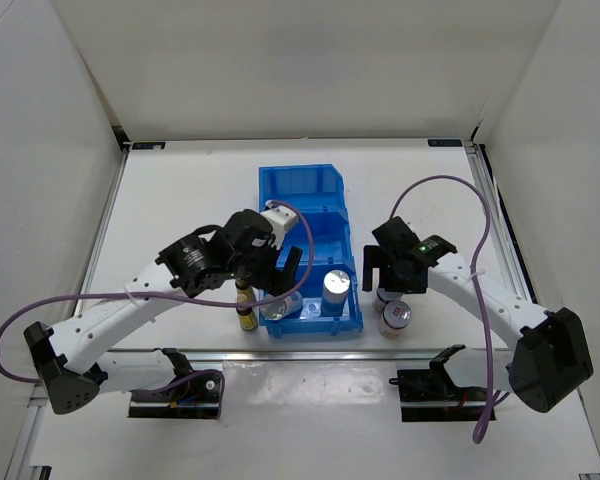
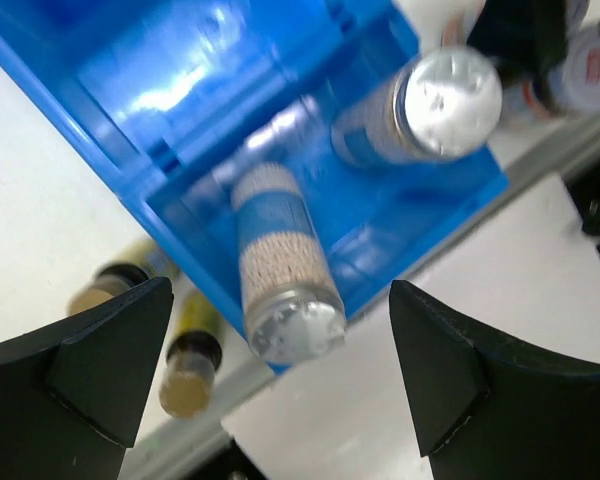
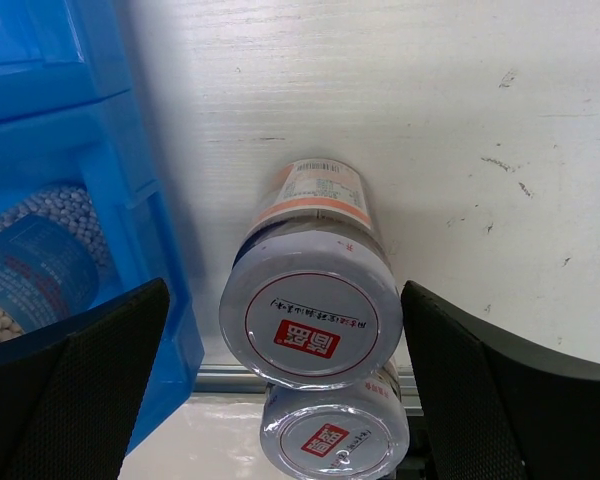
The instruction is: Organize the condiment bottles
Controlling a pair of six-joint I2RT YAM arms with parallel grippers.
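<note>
Though blurry, cylinders (image 2: 280, 262) seemingly in bin (image 2: 100, 95).

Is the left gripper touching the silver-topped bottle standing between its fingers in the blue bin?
Apart. The left wrist view shows the left gripper open, with a clear gap between each finger and the silver-topped bottle.

The white table (image 1: 180, 210) carries a blue bin (image 1: 263, 200) near its middle. Two amber bottles (image 1: 246, 318) stand just left of the bin's near end — two white jars (image 1: 395, 316) just right.
</note>
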